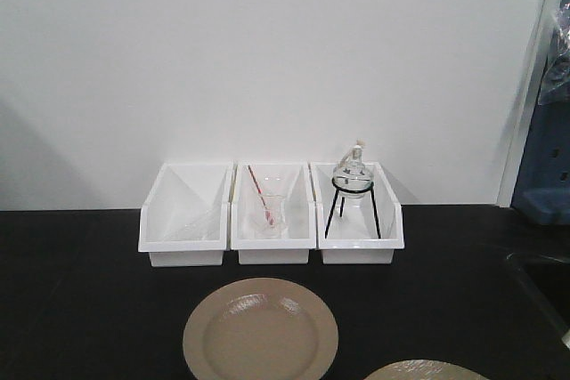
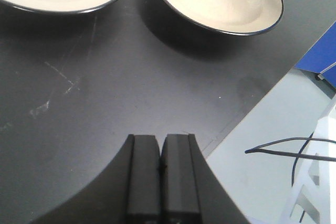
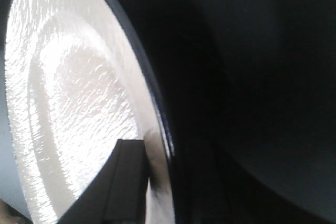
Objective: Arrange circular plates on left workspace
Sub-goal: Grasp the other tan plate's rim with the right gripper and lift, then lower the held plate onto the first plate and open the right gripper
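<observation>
The middle bin [image 1: 272, 254] serves as the reference; it stands on the black counter [image 1: 89, 291] against the white wall and holds a clear beaker [image 1: 270, 213] with a red-striped rod [image 1: 256, 186]. A matching white bin touches or nearly touches it on each side: the left bin [image 1: 183, 255] holds clear glassware too faint to identify, and the right bin [image 1: 356, 254] holds a round flask [image 1: 353, 175] on a black tripod [image 1: 339, 211]. The first plate [image 1: 260, 335] lies flat on the counter directly in front of the middle bin and apart from it, tan face up and dark rim visible. The second plate [image 1: 426, 369] lies further forward and to the right of the middle bin and is cut off by the lower frame edge. The two plates are near each other but not touching. The left fingers [image 2: 144, 177] are clenched against each other with nothing between them. They hang over bare, scuffed counter with both plates ahead of them, and their position relative to the middle bin cannot be determined. Of the right fingers [image 3: 126, 182], one shows clearly, lying over the glossy face of the second plate just inside its rim. The other is only faintly visible on the outer side of the rim, and they grip the plate.
</observation>
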### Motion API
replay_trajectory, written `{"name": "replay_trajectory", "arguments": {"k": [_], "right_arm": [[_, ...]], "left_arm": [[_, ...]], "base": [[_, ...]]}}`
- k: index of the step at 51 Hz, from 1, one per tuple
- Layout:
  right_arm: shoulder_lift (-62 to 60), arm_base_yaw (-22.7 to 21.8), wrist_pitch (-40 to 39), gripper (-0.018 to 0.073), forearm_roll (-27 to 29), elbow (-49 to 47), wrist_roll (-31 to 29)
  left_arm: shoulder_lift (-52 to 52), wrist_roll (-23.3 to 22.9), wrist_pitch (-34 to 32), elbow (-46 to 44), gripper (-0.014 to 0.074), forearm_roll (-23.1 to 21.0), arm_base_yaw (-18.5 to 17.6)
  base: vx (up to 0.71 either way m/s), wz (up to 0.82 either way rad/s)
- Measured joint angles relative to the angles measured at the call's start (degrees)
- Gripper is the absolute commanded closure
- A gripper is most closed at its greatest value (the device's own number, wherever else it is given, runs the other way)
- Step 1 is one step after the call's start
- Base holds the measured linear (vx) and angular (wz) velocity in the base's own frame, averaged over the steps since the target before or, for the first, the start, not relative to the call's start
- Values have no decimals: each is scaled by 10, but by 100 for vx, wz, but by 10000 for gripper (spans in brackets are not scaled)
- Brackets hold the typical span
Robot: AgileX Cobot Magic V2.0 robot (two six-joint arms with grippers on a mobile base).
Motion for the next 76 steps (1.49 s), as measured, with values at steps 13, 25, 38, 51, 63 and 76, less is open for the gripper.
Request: {"name": "replay_trajectory", "arguments": {"k": [13,25,38,51,63,76], "right_arm": [[-65,0,23,568,12,0,14],[-136,0,6,565,35,1,26],[-154,23,3,565,217,3,8],[-133,160,-113,565,372,4,-37],[-35,266,-180,564,432,-27,-86],[75,326,-198,563,438,-126,-88]], "left_arm": [[0,-6,0,0,596,0,0],[0,-6,-1,0,596,0,0],[0,-6,-1,0,596,0,0],[0,-6,-11,0,596,0,0],[0,-7,-26,0,596,0,0],[0,-9,-27,0,596,0,0]], "base": [[0,0],[0,0],[0,0],[0,0],[0,0],[0,0]]}}
